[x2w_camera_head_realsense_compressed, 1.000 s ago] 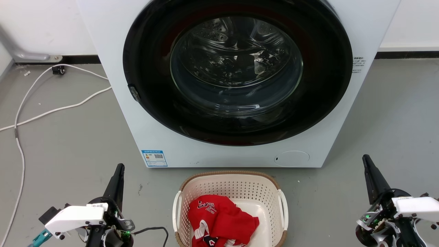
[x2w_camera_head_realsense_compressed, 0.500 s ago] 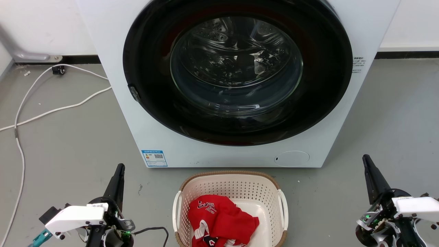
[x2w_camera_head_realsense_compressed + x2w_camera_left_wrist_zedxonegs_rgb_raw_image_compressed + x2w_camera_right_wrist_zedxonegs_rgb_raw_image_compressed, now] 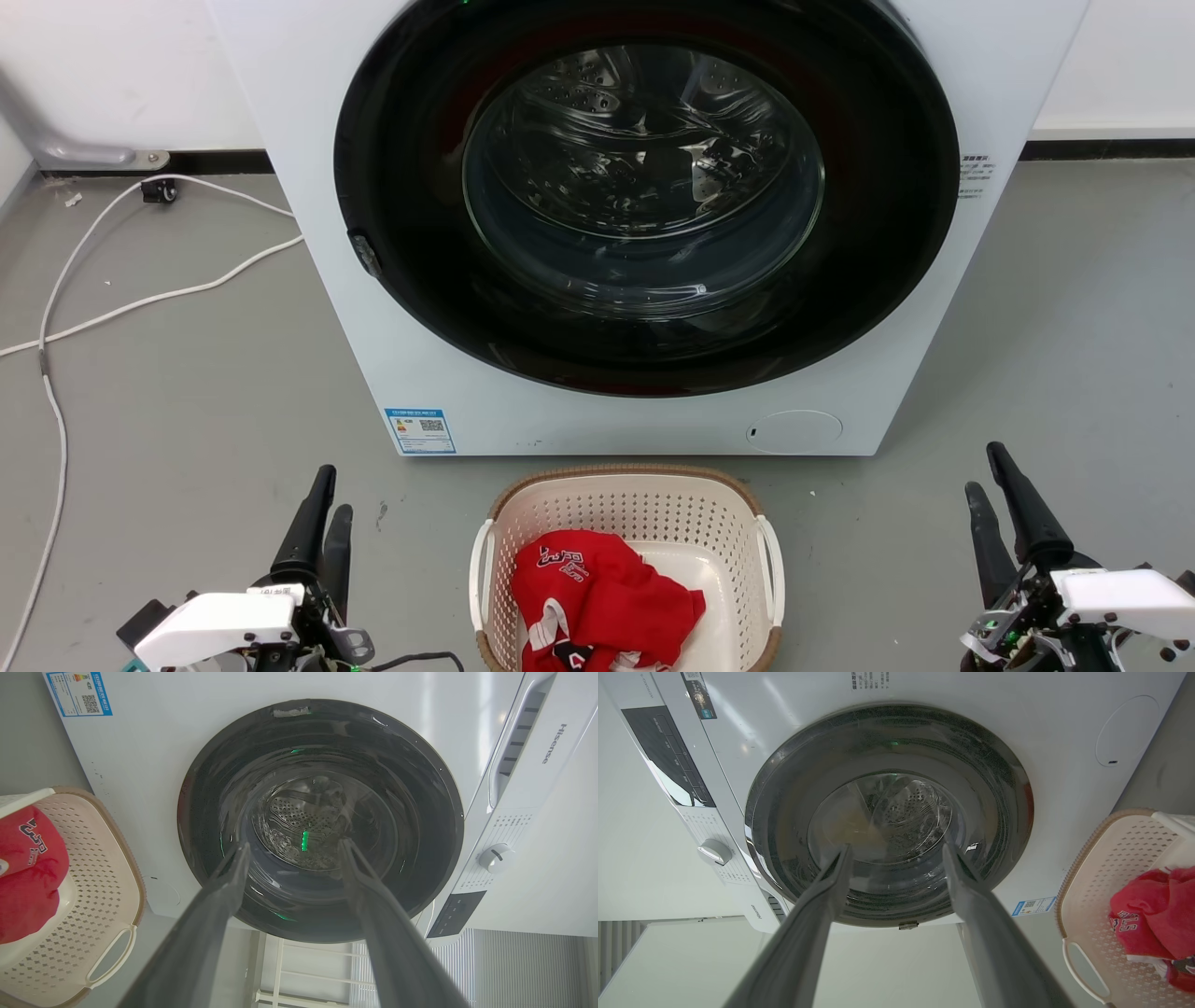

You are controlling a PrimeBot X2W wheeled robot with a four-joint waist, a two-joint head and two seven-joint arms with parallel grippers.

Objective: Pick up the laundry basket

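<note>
We see the basket (image 3: 635, 504) standing on the floor (image 3: 187, 373) just in front of the washer (image 3: 308, 140). It sits centred below the round door (image 3: 644, 187), between our two grippers and well apart from both. A crumpled red garment (image 3: 597, 593) lies in it, covering much of the bottom. The pale perforated walls and the brown rim stand clear around the garment. A white handle (image 3: 479, 574) shows on each side of the basket.

Behind the door glass we make out the perforated metal drum.

The left gripper (image 3: 333, 493) hovers over the floor to the basket's left, fingers spread and closed on nothing. The right gripper (image 3: 983, 469) hovers to the basket's right, likewise released. Both wrist views show the fingers apart and pointing at the door.

The drawer (image 3: 537, 742) reads "Hisense" in the left wrist view, with a dial (image 3: 495, 856) beside it. A blue-edged label (image 3: 420, 430) with a QR code sits low on the washer front, and its small print is unreadable. A sticker (image 3: 976, 175) on the front's other edge is also too small to read. The garment bears white lettering, and we cannot read it whole.
</note>
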